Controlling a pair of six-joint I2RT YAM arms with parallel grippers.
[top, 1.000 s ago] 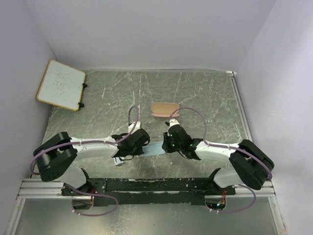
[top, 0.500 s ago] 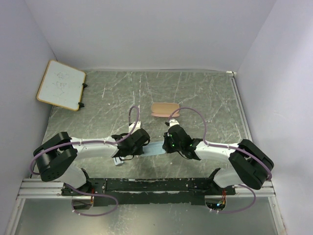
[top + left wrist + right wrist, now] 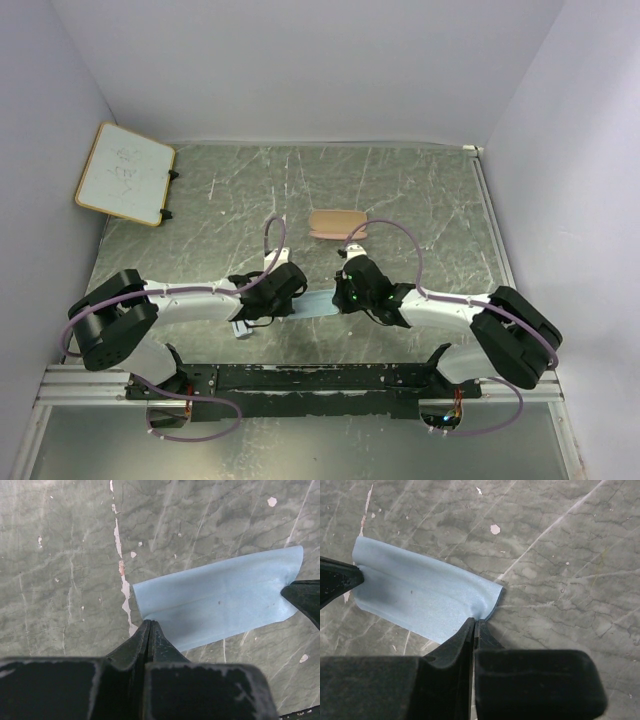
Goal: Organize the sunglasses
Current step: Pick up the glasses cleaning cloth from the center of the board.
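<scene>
Down on the desk (image 3: pixel 60 555), the blue cloth (image 3: pixel 220 597) is clamped by the left end effector (image 3: pixel 150 625) and right end effector (image 3: pixel 474 622); either shallow pinch could be lost under uneven pulling.

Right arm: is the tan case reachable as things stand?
Probably yes: the case lies just beyond the right end effector, with nothing between them. But that end effector is shut on the blue cloth, so it would have to let go first.

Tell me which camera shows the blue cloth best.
The left wrist view: the cloth lies there nearly whole, edges clear. The right wrist view shows it too, one corner bunched. The top view gives only a small strip.
</scene>
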